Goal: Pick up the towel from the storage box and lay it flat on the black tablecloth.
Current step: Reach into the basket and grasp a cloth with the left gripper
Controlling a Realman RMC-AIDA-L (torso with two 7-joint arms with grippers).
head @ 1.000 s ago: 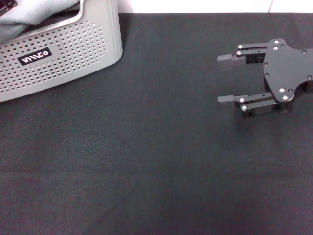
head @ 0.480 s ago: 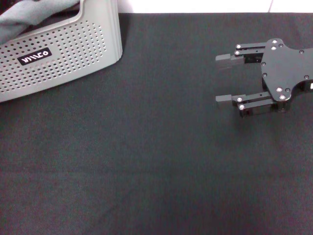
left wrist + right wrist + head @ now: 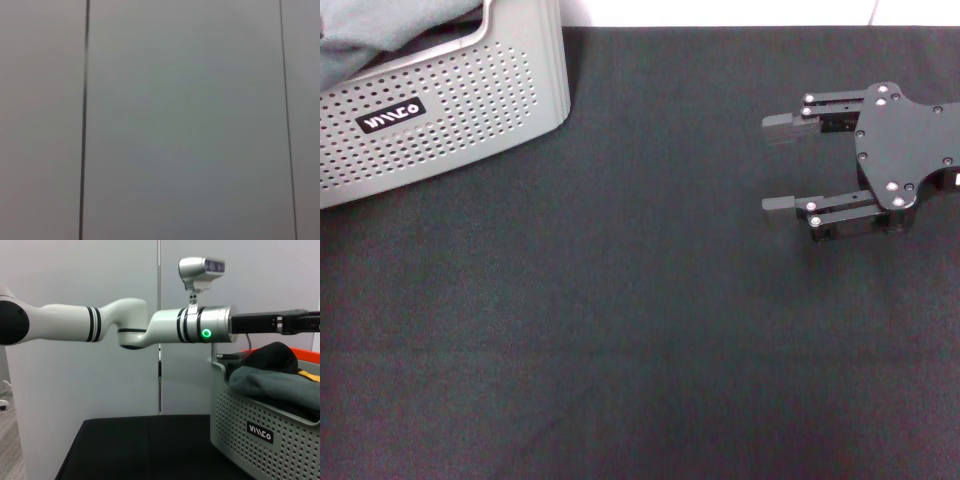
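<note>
Towel [image 3: 272,377] heaped in storage box [image 3: 450,110] | step: pickup, ungrasped | right pincer [image 3: 778,162] spread apart, idle over black tablecloth [image 3: 620,330] | left pincer above box, cannot tell if open | next: grip towel's top fold, lift.

storage box [image 3: 470,110] | black label [image 3: 391,116] | white stylised letters, unclear

right gripper [image 3: 780,163] at right of head view, fingers spread wide, pointing toward frame left. left arm [image 3: 125,325] stretched level across upper half of right wrist view, its gripper above the box.
</note>
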